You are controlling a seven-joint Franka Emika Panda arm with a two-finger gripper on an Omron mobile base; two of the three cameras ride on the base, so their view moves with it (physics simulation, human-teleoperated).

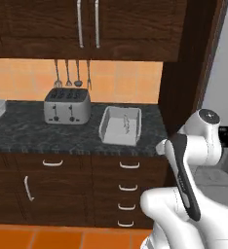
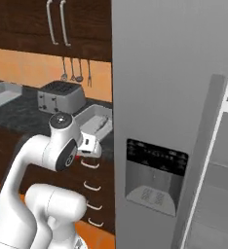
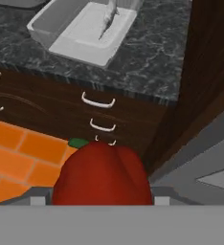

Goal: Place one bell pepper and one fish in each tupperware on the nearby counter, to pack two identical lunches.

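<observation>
A red bell pepper [image 3: 102,174] with a green stem fills the bottom of the hand view, and my gripper [image 3: 99,200] is shut on it, its fingertips showing on either side of it. The hand hangs in front of the drawers, above counter height and short of the counter [image 3: 147,62]. One light-grey tupperware [image 3: 44,21] stands on the counter ahead with a pale fish [image 3: 106,18] lying in it. The same tupperware [image 1: 106,127] sits right of the toaster in the left base view. A second tupperware [image 2: 4,92] shows at the far left of the counter. My gripper [image 2: 89,146] is beside the fridge.
A grey slotted toaster [image 1: 67,106] stands on the counter left of the near tub. Utensils [image 1: 72,73] hang on the orange wall above it. A tall grey fridge [image 2: 174,121] rises close on the right. Dark drawers [image 1: 128,187] with silver handles lie below, over orange floor tiles.
</observation>
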